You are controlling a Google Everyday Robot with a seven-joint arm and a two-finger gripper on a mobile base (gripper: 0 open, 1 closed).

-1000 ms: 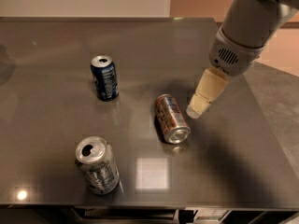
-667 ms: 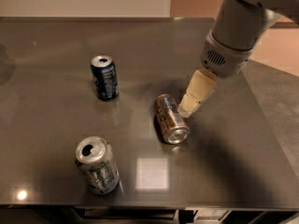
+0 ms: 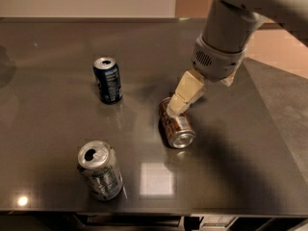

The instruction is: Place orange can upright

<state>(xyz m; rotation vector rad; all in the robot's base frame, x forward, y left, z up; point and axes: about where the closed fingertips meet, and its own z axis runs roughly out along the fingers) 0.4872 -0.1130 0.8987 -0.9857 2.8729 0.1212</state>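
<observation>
1. Table (image 3: 250,177): dark, glossy top filling most of the frame. It carries all three cans and gives a flat place for standing one up.

2. Arm (image 3: 226,32): grey, entering from the upper right and angled down toward the centre, judged to be reaching for the fallen can.

3. Silver-grey can (image 3: 100,171): lower left, upright, opened top showing. It is well apart from the work and not part of the task.

4. Orange can (image 3: 176,123): just right of centre, lying on its side. Its silver end faces the lower edge of the frame and its far end points toward the arm. Since it lies flat, the task is judged not yet done.

5. Dark blue can (image 3: 108,81): upper left of centre, upright, well apart from the orange can.

6. Gripper (image 3: 179,104): cream-coloured, slanting down-left from the arm. Its tip is at the orange can's far end, touching it or just above. It is open and has no hold. The placement suggests an approach to grasp the can body.
</observation>
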